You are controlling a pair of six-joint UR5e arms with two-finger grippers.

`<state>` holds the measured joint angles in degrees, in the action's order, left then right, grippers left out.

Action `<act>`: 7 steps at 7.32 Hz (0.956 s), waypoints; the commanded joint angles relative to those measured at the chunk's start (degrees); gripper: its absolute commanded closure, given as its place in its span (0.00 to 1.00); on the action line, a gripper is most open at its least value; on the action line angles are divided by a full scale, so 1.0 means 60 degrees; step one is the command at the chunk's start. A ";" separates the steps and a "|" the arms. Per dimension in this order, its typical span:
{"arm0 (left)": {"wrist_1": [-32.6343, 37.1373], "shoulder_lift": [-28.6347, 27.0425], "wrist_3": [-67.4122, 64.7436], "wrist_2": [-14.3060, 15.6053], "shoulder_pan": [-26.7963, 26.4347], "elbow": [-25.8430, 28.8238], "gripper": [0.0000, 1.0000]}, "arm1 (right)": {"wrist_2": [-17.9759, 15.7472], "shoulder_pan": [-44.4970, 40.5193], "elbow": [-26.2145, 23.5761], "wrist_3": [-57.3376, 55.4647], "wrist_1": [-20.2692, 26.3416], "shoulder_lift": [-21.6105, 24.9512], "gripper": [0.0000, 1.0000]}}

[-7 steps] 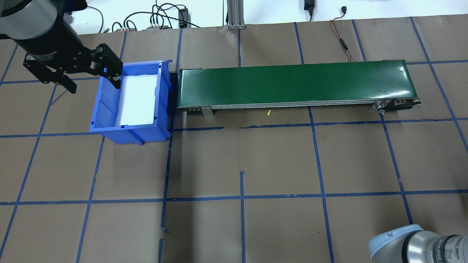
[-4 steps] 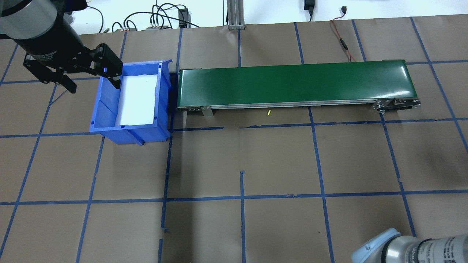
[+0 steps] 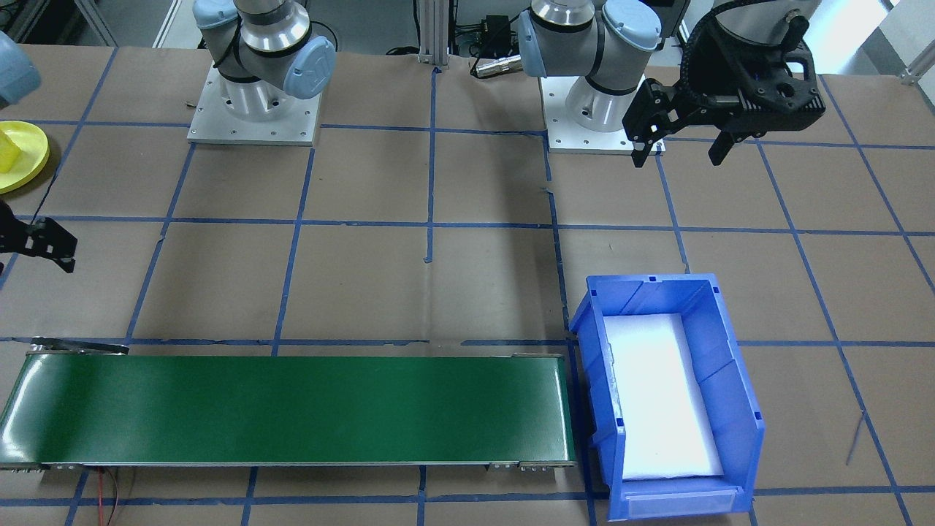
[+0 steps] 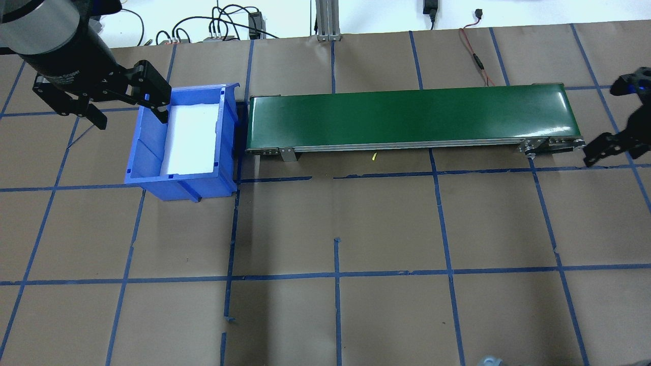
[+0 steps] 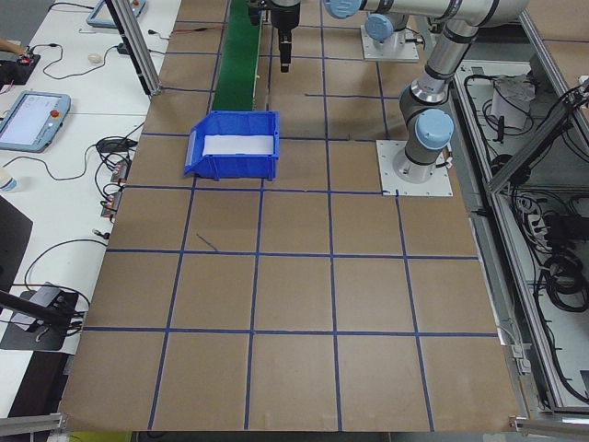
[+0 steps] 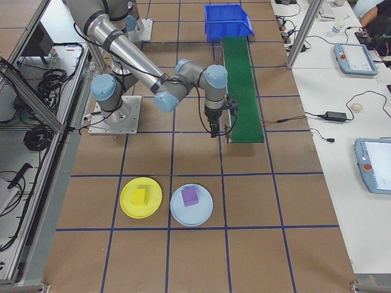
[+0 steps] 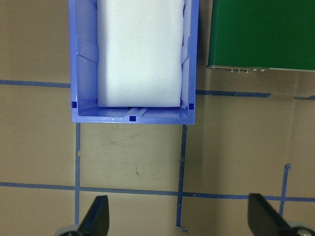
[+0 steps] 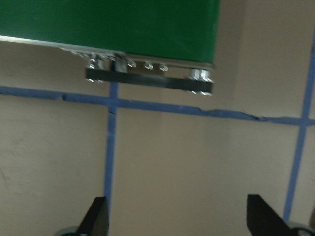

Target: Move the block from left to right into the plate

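Note:
The yellow plate (image 6: 153, 207) lies on the table beyond the belt's right end, its edge also showing in the front view (image 3: 29, 166). A yellow block (image 6: 140, 196) sits on it. My right gripper (image 4: 603, 124) hangs open just off the green conveyor's (image 4: 412, 117) right end, with nothing between its fingers (image 8: 98, 219). My left gripper (image 4: 130, 119) hovers open and empty high above the table in front of the blue bin (image 4: 147, 147); its wrist view looks down on the bin's wall (image 7: 83, 59).
A pale blue plate (image 6: 201, 213) holding a purple block (image 6: 190, 196) lies beside the yellow one. The bin holds only a white foam pad (image 3: 657, 394). Nothing lies on the conveyor belt (image 3: 285, 409). Cables run along the table's far edge.
The right arm left the bottom right corner of the overhead view; its gripper now shows at the right edge by the conveyor's end. The left gripper has not moved.

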<state>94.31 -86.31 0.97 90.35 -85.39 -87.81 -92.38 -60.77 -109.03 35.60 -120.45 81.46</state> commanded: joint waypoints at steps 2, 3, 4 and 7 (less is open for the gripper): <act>0.0000 0.0000 0.0000 -0.0015 -0.0006 0.0001 0.00 | -0.0014 -0.2171 0.0560 -0.2616 0.1331 0.0395 0.00; 0.0000 0.0000 0.0000 -0.0015 -0.0006 -0.0014 0.00 | 0.0000 -0.2669 0.1028 -0.3304 0.2137 0.0688 0.00; 0.0000 0.0000 0.0000 -0.0001 0.0023 0.0001 0.00 | 0.0044 -0.3153 0.1351 -0.3398 0.2508 0.0764 0.00; 0.0000 0.0000 0.0000 -0.0044 0.0023 0.0001 0.00 | 0.0380 -0.3655 0.2012 -0.3385 0.3911 0.1712 0.00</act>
<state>94.30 -86.31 0.97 90.14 -85.26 -87.81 -91.08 -81.65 -98.62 15.34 -101.09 88.79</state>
